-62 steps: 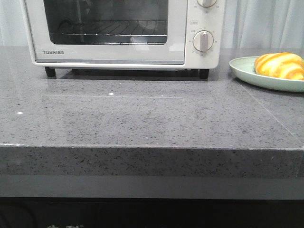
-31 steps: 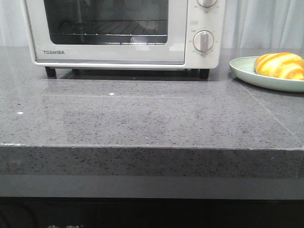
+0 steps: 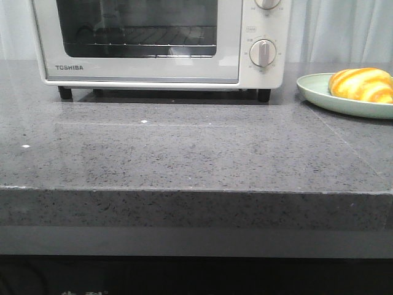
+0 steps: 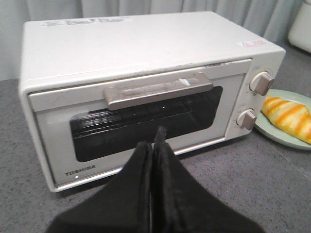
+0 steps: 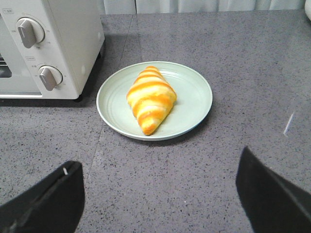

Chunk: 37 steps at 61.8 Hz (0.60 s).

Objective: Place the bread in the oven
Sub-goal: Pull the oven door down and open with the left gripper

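Note:
The white oven (image 3: 153, 72) stands at the back left of the grey counter with its glass door closed. The striped golden bread (image 3: 361, 84) lies on a pale green plate (image 3: 316, 91) to the oven's right. In the left wrist view my left gripper (image 4: 152, 141) is shut with nothing in it, its tips pointing at the oven (image 4: 146, 53) door just below the handle (image 4: 158, 90). In the right wrist view my right gripper (image 5: 158, 170) is wide open over bare counter, a short way in front of the bread (image 5: 149, 98). Neither gripper shows in the front view.
The oven's knobs (image 3: 263, 53) face front on its right side. The counter's front edge (image 3: 196, 190) runs across the front view. A white object (image 4: 302, 24) stands behind the plate (image 4: 271, 130). Curtains hang behind the counter.
Reflections in the oven's glass have shifted slightly. The oven, plate and bread have not moved.

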{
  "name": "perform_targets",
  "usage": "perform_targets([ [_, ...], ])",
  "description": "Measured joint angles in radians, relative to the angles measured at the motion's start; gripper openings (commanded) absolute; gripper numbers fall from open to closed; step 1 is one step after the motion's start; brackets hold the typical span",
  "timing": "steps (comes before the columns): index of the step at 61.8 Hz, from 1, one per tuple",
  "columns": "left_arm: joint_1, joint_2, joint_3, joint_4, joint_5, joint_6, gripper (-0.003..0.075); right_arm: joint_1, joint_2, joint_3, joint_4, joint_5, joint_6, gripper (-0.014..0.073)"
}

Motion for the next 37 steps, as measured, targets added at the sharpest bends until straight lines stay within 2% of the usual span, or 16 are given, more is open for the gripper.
perform_targets([
  [11,-0.079,0.168,-0.126,0.023,0.000,-0.015,-0.0018,0.000,0.000,0.000,0.000,0.000,0.000,0.0643],
  [24,-0.099,0.358,-0.319,0.035,0.035,-0.042,-0.0018,0.000,0.000,0.000,0.000,0.000,0.000,0.0643],
  [37,-0.107,0.478,-0.412,0.060,0.017,-0.046,-0.0018,0.000,0.000,0.000,0.000,-0.019,0.000,0.0643],
])
